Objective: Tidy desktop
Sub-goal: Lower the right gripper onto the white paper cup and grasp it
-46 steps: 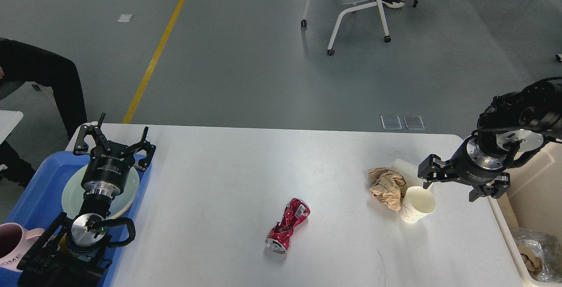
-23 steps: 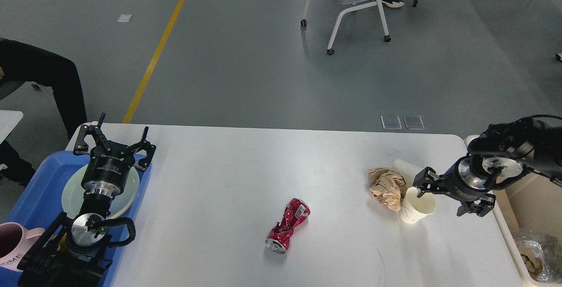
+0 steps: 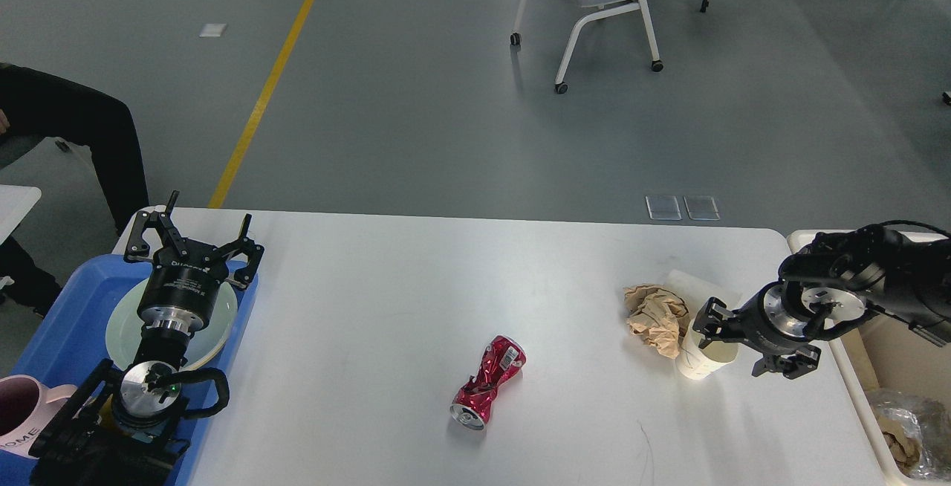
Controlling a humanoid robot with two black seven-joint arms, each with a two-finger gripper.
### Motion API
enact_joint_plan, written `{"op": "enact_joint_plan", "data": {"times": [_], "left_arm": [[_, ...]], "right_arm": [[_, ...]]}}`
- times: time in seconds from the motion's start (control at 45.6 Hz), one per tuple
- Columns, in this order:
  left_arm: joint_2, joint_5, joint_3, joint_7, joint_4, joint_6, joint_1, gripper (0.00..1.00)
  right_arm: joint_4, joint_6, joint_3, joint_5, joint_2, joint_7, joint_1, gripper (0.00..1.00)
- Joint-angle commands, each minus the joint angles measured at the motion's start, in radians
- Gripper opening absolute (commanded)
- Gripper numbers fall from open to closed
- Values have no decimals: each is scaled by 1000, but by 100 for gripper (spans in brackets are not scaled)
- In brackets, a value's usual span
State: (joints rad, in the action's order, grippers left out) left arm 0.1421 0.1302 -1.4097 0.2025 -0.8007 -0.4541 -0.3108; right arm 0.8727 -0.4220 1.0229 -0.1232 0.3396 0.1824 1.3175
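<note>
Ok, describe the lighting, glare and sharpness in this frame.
Head view: even overhead light, soft short shadows under the can and cup; mild sheen on the desktop and floor; all in focus, no motion blur, even on the right pincer.

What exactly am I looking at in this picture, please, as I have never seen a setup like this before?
This is the view from a humanoid robot's own head, looking down at its work. The two black arms are its own. The left gripper is open above a pale plate in a blue tray, with a pink mug beside it. The right gripper is open around a white paper cup, not yet closed on it. On the white desktop also lie a crushed red can and crumpled brown paper. A beige bin stands at the right edge. Nothing is held.
</note>
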Motion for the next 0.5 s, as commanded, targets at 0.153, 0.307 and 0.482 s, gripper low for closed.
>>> {"op": "enact_joint_plan", "data": {"times": [0.153,0.307,0.482], "left_arm": [[-1,0,0,0,0,0,1,96],[1,-1,0,0,0,0,-1,96],[1,0,0,0,0,0,1,96]], "right_arm": [[-1,0,-29,-24,-5,0,-15,31],[2,2,-33,-30,-4,-1,-24,0],[2,26,-52,-30,-4,0,-29,0]]}}
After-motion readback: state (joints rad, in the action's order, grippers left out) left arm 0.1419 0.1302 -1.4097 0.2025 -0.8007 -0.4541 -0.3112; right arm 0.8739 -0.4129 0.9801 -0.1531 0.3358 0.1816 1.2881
